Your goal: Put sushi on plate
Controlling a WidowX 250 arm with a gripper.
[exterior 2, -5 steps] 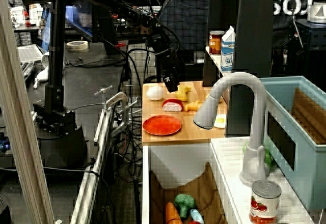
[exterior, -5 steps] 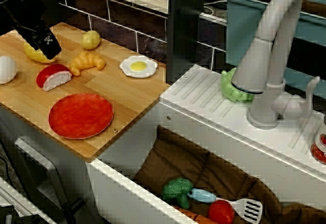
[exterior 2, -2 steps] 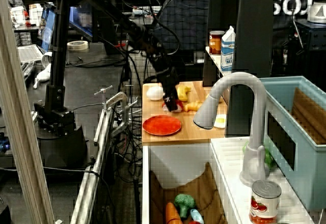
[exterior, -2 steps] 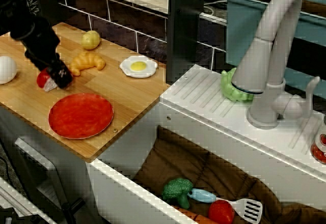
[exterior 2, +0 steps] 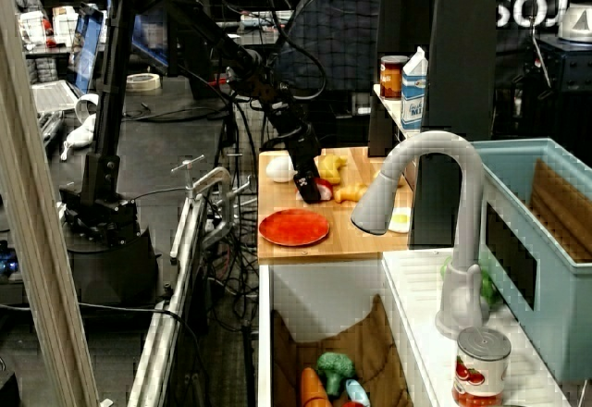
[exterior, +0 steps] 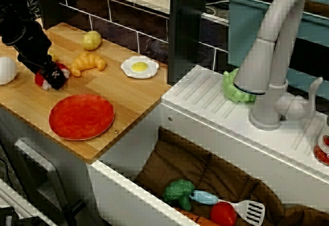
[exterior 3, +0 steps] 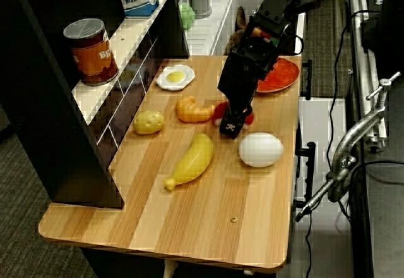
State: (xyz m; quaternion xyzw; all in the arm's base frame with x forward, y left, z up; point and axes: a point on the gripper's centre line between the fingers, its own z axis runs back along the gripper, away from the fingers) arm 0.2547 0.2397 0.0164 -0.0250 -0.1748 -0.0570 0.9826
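The sushi (exterior: 62, 70), red-topped with a white side, lies on the wooden board left of the croissant. It is mostly covered by my black gripper (exterior: 51, 77), which has come down over its middle. Red shows on both sides of the fingers in the overhead view too, where the sushi (exterior 3: 220, 109) lies under the gripper (exterior 3: 232, 124). The jaws look shut on the sushi, which still rests on the board. The red plate (exterior: 81, 116) lies just in front of it, near the board's front edge, and holds nothing. It also shows in the side view (exterior 2: 293, 228).
A white egg (exterior: 6, 70) lies left of the gripper and a croissant (exterior: 88, 61) right of it. A potato (exterior: 91, 40) and a fried egg (exterior: 140, 67) lie farther back, and a banana (exterior 3: 192, 160) beside the white egg. The sink and faucet (exterior: 272, 56) are to the right.
My gripper came down from above the banana onto the sushi, then shifted slightly left over its middle. The sushi is now mostly covered. The plate has not moved.
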